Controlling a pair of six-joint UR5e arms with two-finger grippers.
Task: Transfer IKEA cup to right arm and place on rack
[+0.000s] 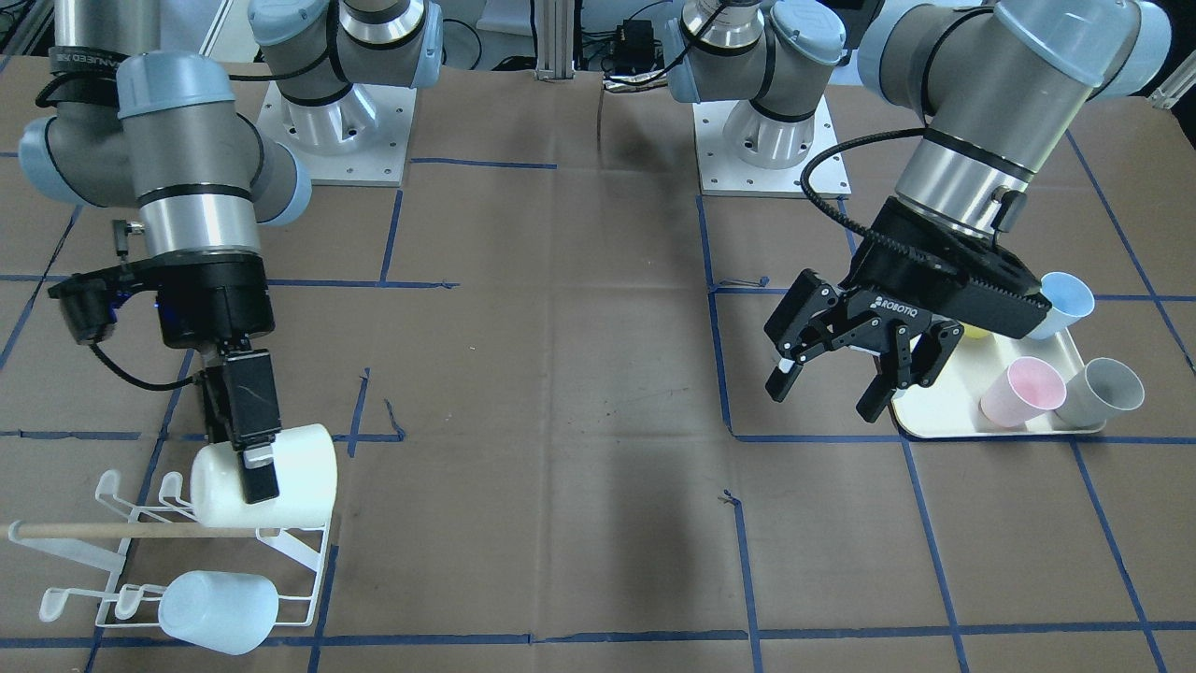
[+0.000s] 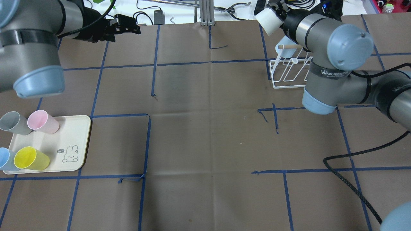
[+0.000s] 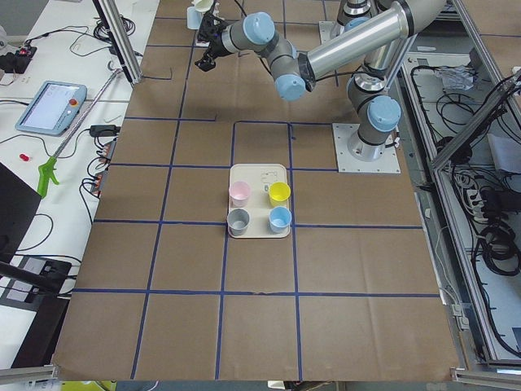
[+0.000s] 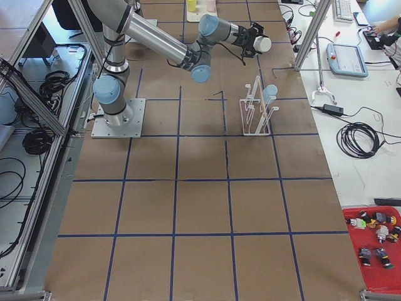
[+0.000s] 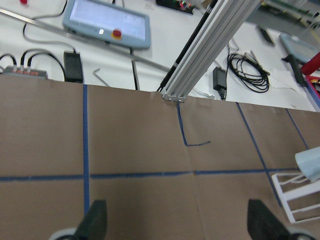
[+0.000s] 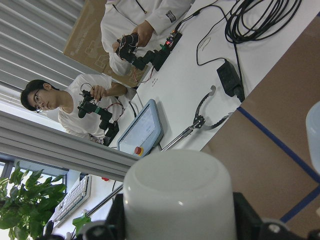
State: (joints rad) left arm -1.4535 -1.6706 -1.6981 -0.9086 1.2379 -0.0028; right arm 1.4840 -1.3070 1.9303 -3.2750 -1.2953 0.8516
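Observation:
The white IKEA cup (image 1: 299, 472) lies on its side in my right gripper (image 1: 254, 470), which is shut on it. It hangs over the white wire rack (image 1: 299, 561), clear of the wooden dowel (image 1: 93, 530). In the right wrist view the cup's base (image 6: 177, 195) fills the space between the fingers. From overhead the cup (image 2: 269, 21) sits beyond the rack (image 2: 289, 77). My left gripper (image 1: 827, 393) is open and empty, hovering well away from the tray; its fingertips (image 5: 95, 220) stand wide apart.
A pale blue cup (image 1: 220, 612) hangs on the rack's front row. The cream tray (image 2: 75, 138) carries pink (image 2: 43, 121), grey (image 2: 13, 122), yellow (image 2: 30, 158) and blue cups. Blue tape lines cross the brown table. Two people sit past the far edge (image 6: 85, 110).

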